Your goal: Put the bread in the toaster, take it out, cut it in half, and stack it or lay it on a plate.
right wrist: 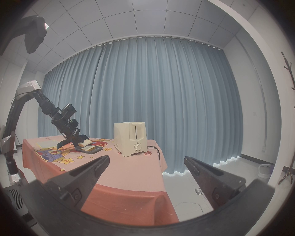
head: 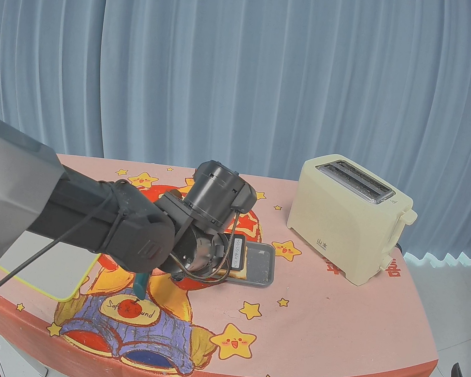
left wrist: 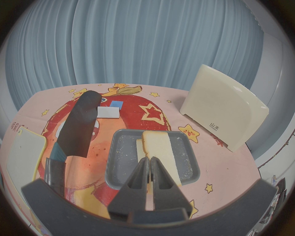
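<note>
left gripper [left wrist: 150, 164]: over the grey rectangular tray [left wrist: 123, 159] near table centre. Fingers pinched almost together on the near edge of a pale square bread slice [left wrist: 158, 147].
held slice: tilted, its gripped end lifted off the tray floor. Cannot tell whether the far edge touches.
second bread piece [left wrist: 139, 149]: flat in the tray, partly under the held slice.
tray: crumbs on its floor. It sits on the cloth between the knife and the toaster.
cream 2-slot toaster [head: 345, 223]: upright at the table's right rear, slots facing up, well apart from the tray.
black-bladed knife with teal handle [left wrist: 78, 123]: lies on the cloth just beside the tray, on the robot's left.
white cutting board with yellow rim [left wrist: 21, 153]: flat at the table's left edge, beyond the knife.
small white card [left wrist: 108, 112]: on the cloth behind the tray, next to a small blue card [left wrist: 116, 104].
right gripper [right wrist: 146, 159]: off the table's right side and higher than the tabletop. Jaws spread wide, empty.
table with pink cartoon-print cloth [head: 343, 326]: carries all the items above.
</note>
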